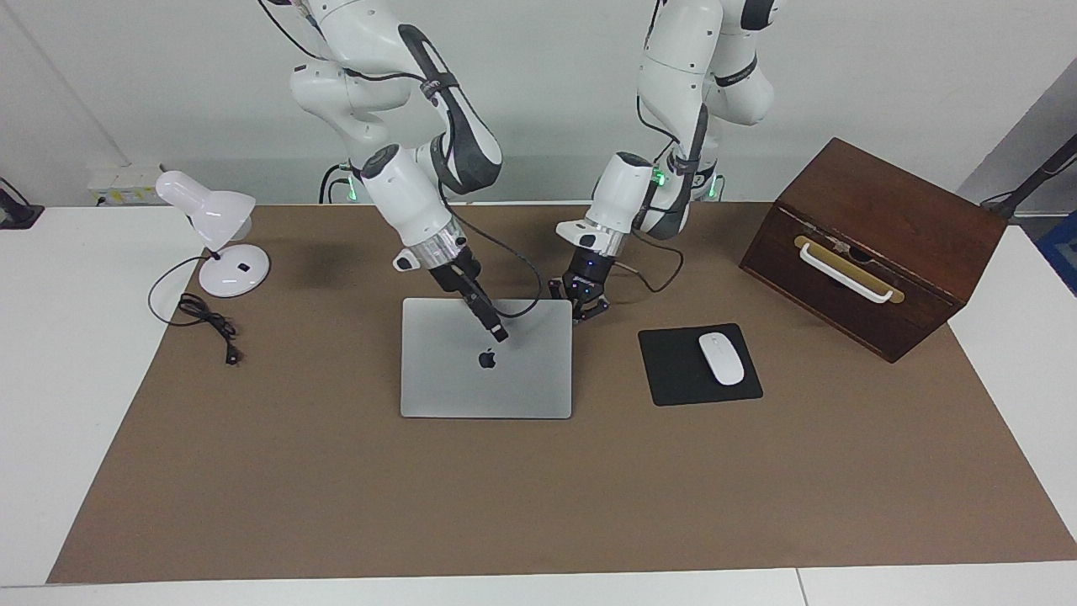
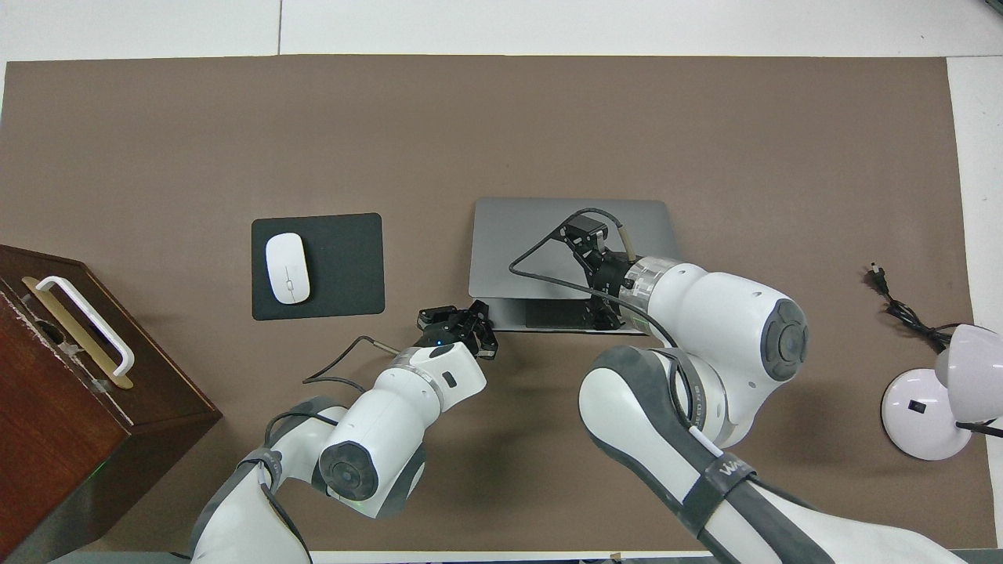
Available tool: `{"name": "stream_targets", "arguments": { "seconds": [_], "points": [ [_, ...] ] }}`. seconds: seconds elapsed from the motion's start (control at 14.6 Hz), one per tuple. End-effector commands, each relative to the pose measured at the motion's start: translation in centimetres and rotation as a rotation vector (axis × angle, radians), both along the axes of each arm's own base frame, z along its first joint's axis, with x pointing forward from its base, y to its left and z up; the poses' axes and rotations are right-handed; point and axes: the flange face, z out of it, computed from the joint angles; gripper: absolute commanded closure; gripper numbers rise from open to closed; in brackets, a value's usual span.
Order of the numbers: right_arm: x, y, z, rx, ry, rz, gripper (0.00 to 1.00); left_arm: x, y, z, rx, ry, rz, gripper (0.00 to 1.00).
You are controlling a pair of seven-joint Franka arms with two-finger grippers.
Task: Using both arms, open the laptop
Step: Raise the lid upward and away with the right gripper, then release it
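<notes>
Laptop (image 1: 486,370) silver-grey, apple logo on lid, lid raised slightly at robots' edge. Left tool (image 1: 582,305) closed, empty, at laptop's 1 o'clock corner. Right tool (image 1: 498,332) spread wide, on lid.

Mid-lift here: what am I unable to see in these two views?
- Laptop interior: in the facing view the raised lid hides it; overhead, it covers all but the palm rest and trackpad.
- Right claw contact with the lid: too small to tell in either view.
- Left claw touching the laptop's corner or not: too small to tell.
- Wooden box: cut off by the overhead view's edge.
</notes>
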Motion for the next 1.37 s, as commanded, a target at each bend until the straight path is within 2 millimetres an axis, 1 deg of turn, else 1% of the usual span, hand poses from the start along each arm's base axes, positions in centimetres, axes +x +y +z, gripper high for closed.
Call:
{"name": "stream_targets", "arguments": {
  "seconds": [0.0, 0.14, 0.27, 0.41, 0.55, 0.76, 0.89, 1.1, 1.31],
  "points": [
    [2.6, -0.5, 0.7, 0.017, -0.061, -0.003, 0.0, 0.5, 0.0, -1.5, 0.018, 0.0, -0.005, 1.0],
    [3.6, -1.1, 1.1, 0.022, -0.077, -0.009, 0.0, 0.4, 0.0, -1.6, 0.022, -0.001, -0.009, 1.0],
    [4.5, -0.9, 1.9, 0.034, -0.095, -0.012, 0.0, 0.8, 0.4, -1.6, 0.027, -0.005, -0.006, 1.0],
    [5.3, -1.0, 2.8, 0.04, -0.118, -0.012, 0.0, 1.1, 0.2, -1.5, 0.023, -0.009, -0.005, 1.0],
    [6.4, -1.8, 3.4, 0.039, -0.144, -0.01, 0.0, 1.0, 0.2, -1.6, 0.025, -0.009, -0.007, 1.0],
    [6.9, -2.0, 4.1, 0.038, -0.166, -0.004, 0.0, 1.1, 0.2, -1.5, 0.024, -0.01, -0.007, 1.0],
    [8.0, -2.4, 4.7, 0.05, -0.181, -0.015, 0.0, 1.1, 0.2, -1.5, 0.024, -0.01, -0.007, 1.0],
    [8.3, -2.3, 5.4, 0.051, -0.196, -0.012, 0.0, 1.0, 0.1, -1.7, 0.026, -0.008, -0.01, 1.0],
    [9.0, -2.2, 7.3, 0.066, -0.228, -0.011, 0.0, 1.0, 0.2, -1.8, 0.028, -0.005, -0.008, 1.0]
  ]
}}
